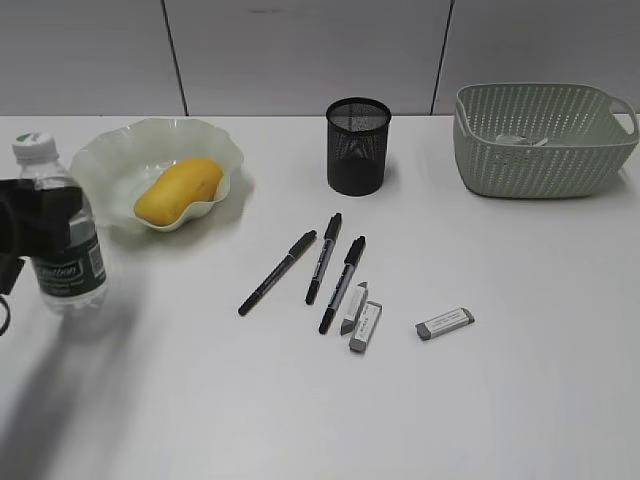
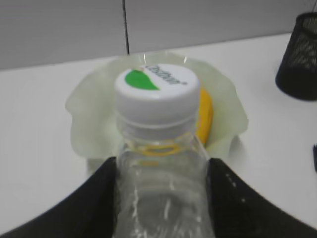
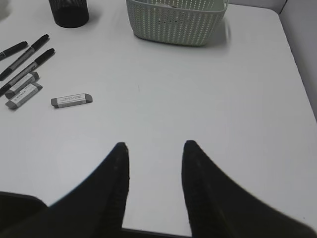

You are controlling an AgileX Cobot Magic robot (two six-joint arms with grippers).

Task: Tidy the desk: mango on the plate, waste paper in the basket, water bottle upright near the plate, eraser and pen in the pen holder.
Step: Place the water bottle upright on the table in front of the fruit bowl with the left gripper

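Note:
The water bottle (image 1: 72, 268) is held upright just above the desk (image 1: 300, 400) at the far left, just in front of the plate (image 1: 110, 155). My left gripper (image 1: 45, 215) is shut on its body, and in the left wrist view both fingers (image 2: 89, 203) press the clear sides below the white cap (image 2: 156, 89). The mango (image 1: 180, 190) lies in the plate. Three pens (image 1: 323, 257) and three erasers (image 1: 444, 323) lie mid-desk. The pen holder (image 1: 357, 145) stands behind them. A white wad, apparently the waste paper (image 1: 520, 141), lies in the basket (image 1: 540, 160). My right gripper (image 3: 153, 148) hangs open and empty.
The right wrist view shows bare desk (image 3: 198, 99) between my right gripper and the basket (image 3: 173, 22), with the desk's right edge (image 3: 297, 74) close by. One eraser (image 3: 72, 99) lies apart from the pens (image 3: 29, 49). A grey panelled wall (image 1: 300, 50) backs the desk.

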